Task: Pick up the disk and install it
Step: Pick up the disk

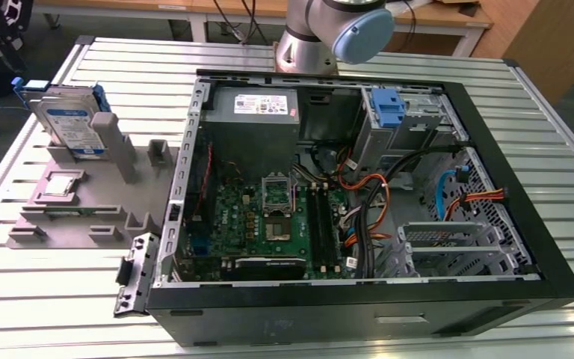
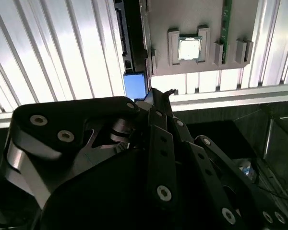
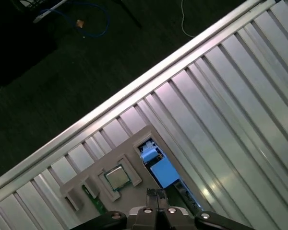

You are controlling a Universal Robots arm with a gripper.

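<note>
The disk [image 1: 72,123], a silver drive with a white-and-blue label and blue rails, stands upright in a grey fixture [image 1: 78,217] on the exterior view's left, outside the computer case. In both wrist views I look down on it edge-on, its blue rail end [image 3: 159,166] [image 2: 134,85] just beyond my fingertips. My gripper [image 3: 156,195] [image 2: 159,96] hangs above the disk and apart from it, its fingers together with nothing between them.
The open black computer case [image 1: 526,247] lies at centre and right, with the motherboard [image 1: 267,217], cables and a grey drive cage with a blue latch [image 1: 392,112]. A small square processor chip [image 3: 116,176] [image 2: 189,48] rests in the fixture beside the disk. The table is ribbed metal [image 1: 566,149].
</note>
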